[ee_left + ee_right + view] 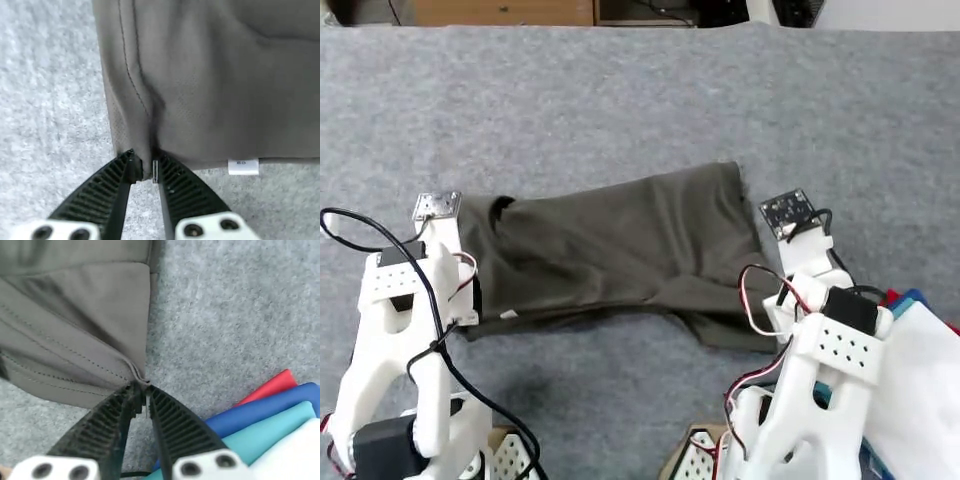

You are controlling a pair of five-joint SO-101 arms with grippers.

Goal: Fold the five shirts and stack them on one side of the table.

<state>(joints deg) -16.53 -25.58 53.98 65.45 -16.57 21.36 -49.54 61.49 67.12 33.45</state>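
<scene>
The olive shirt [620, 240] lies across the middle of the tabletop [620, 90] as a long band, one end towards the left edge and the other towards the right. It is already doubled over lengthwise, with stitched layers showing one over another in the right wrist view.

The left hand [145, 167] pinches the shirt's near edge at the left end, its fingers pressed together on a small ridge of cloth just beside the white label [243, 166]. The right hand [142, 390] does the same at the right end, nipping the near corner where the seams bunch up.

At the near right corner sits the stack [280, 410] with red, blue, teal and white layers showing. That makes four, so I take this to be the last shirt.

From where I stand it looks like the middle of a fold, with both ends gripped and the cloth not yet carried over. The next move would need both hands to rise together and travel at the same pace, keeping the band taut so it doesn't sag in the middle. The edge should land square, and the layers already folded should not be dragged loose. After that the band needs shortening before it goes on the stack.
</scene>
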